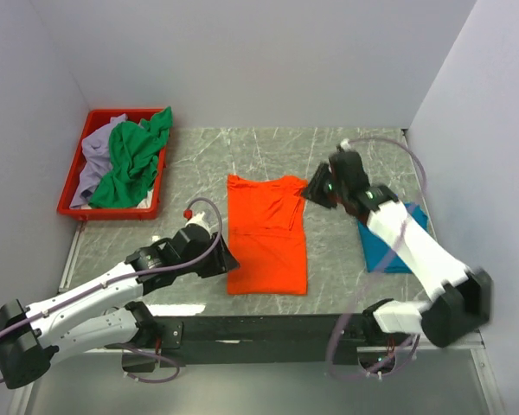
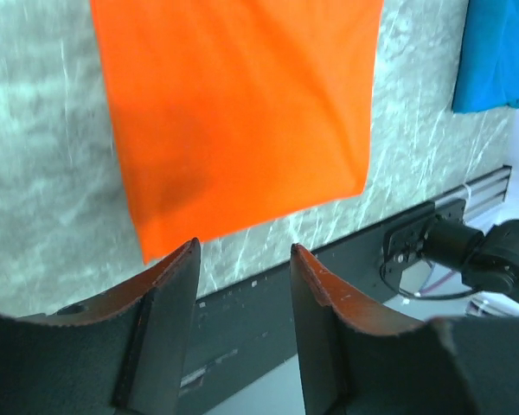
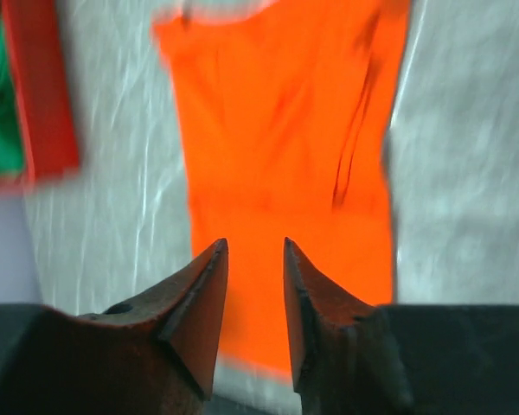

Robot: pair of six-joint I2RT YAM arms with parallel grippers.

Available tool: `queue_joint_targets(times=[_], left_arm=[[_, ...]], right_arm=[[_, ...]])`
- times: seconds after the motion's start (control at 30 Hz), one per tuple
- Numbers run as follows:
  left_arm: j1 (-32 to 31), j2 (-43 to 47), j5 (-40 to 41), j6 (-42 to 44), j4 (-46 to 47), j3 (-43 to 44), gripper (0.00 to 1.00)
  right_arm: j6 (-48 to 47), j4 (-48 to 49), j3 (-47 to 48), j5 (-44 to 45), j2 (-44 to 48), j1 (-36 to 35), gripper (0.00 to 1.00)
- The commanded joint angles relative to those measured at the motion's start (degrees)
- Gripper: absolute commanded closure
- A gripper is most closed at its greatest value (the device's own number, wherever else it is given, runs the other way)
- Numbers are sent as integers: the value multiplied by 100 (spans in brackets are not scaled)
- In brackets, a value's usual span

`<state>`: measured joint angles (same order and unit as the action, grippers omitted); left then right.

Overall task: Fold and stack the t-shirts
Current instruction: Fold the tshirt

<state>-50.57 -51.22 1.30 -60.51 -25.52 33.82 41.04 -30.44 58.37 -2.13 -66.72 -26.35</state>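
Note:
The orange t-shirt lies flat on the table's middle as a long rectangle; it also shows in the left wrist view and the right wrist view. The teal t-shirt lies folded at the right, partly under the right arm, and shows in the left wrist view. The green t-shirt and the lavender t-shirt lie crumpled in the red tray. My left gripper is open and empty at the orange shirt's near left edge. My right gripper is open and empty at its far right corner.
A black rail runs along the table's near edge. White walls close in the table at the back and on both sides. Cables loop from both arms.

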Motion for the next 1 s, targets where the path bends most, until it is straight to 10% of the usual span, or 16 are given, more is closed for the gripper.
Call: queue_joint_targets(times=[0.0,0.47,0.97], left_arm=[[99,-186,239,382,-68,344,49],[442,-643,-173,523,899,195,52],[513,-977,-376,549,1286,28,54]], right_arm=[[-297,143,910,301,-1443,331,62],[-518,-253,3883,530,-4945,481,63],[-588,-446,4464,811,-5922,446,58]])
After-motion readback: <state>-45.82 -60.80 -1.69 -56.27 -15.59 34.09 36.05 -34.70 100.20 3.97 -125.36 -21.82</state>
